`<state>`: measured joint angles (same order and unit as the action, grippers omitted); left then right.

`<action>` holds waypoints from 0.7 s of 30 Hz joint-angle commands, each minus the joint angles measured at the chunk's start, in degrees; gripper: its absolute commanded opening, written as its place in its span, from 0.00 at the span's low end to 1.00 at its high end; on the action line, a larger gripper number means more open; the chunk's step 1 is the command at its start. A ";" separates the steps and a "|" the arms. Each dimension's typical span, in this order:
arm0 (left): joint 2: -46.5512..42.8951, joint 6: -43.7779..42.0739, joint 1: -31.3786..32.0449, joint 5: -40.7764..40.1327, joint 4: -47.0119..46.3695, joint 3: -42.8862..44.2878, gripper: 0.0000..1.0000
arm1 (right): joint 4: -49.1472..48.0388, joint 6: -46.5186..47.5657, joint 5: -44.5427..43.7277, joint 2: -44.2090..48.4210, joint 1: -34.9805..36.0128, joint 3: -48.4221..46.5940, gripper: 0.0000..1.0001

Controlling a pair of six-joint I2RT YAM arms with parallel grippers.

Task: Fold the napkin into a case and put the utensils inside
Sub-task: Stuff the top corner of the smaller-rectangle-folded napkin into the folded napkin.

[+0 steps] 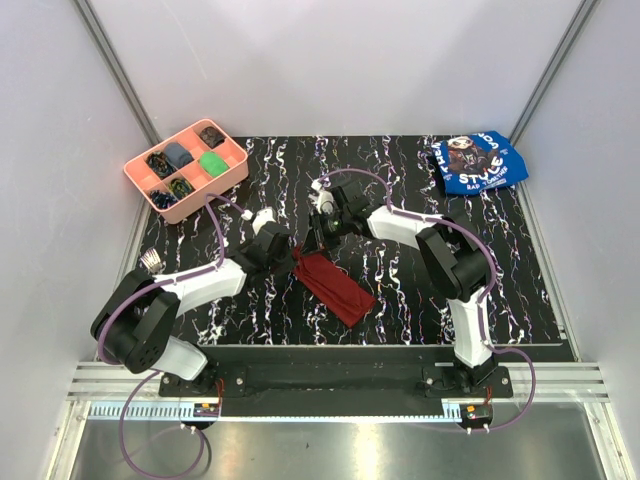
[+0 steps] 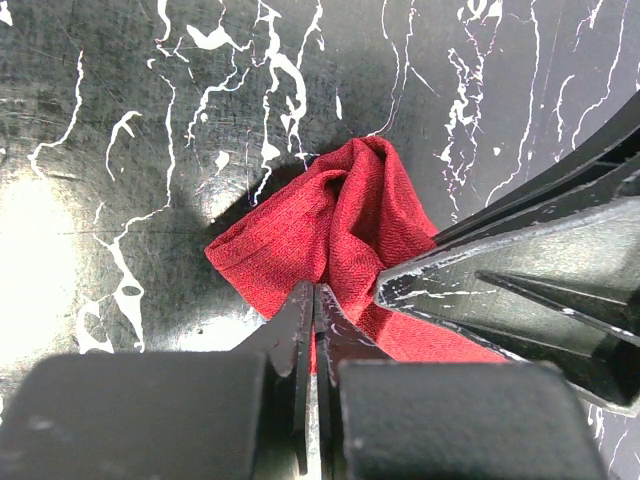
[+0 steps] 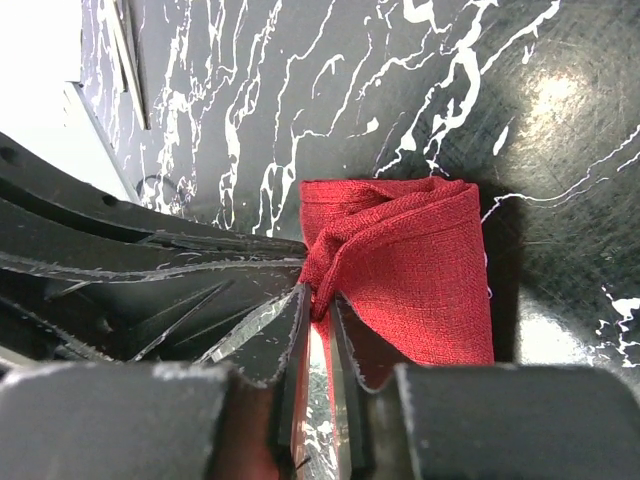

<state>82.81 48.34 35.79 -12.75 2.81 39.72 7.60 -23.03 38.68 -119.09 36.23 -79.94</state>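
Note:
The dark red napkin point(image 1: 340, 290) lies mid-table as a narrow folded strip, running from upper left to lower right. Both grippers meet at its upper-left end. My left gripper point(image 1: 290, 252) is shut on a bunched fold of the cloth point(image 2: 330, 225), its jaws point(image 2: 314, 292) pressed together with red fabric between them. My right gripper point(image 1: 318, 238) pinches the same end from the other side; in its wrist view the tips point(image 3: 320, 298) hold a gathered corner of the napkin point(image 3: 420, 270). A small silver piece like a fork's tines point(image 1: 152, 261) shows by the left arm's elbow.
A pink compartment tray point(image 1: 205, 197) with small items stands at the back left. A blue printed plastic bag point(image 1: 478, 162) lies at the back right. The right arm's fingers point(image 2: 520, 250) crowd the right side of the left wrist view.

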 commanded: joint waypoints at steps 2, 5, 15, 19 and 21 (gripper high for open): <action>-0.98 0.53 -0.37 0.62 -4.92 0.62 0.00 | -0.47 -0.09 1.93 -1.24 0.77 -1.45 0.24; -0.80 0.44 -0.37 0.71 -4.74 0.88 0.00 | -1.00 -0.09 1.93 -0.53 1.04 -0.83 0.29; -1.68 0.71 -0.72 0.89 -4.83 0.35 0.00 | -1.44 -1.23 0.88 -1.67 1.21 -0.92 0.01; -4.92 1.06 -0.90 -1.39 -7.62 -2.19 0.00 | -2.06 -1.23 0.43 -0.45 1.21 1.45 0.00; -5.29 0.62 -0.90 -1.22 -10.61 -3.42 0.00 | -2.41 -1.49 1.40 -0.44 1.30 1.89 0.00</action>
<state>81.17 48.58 35.20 -12.40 0.23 38.30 6.76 -24.05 39.55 -120.20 36.84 -79.24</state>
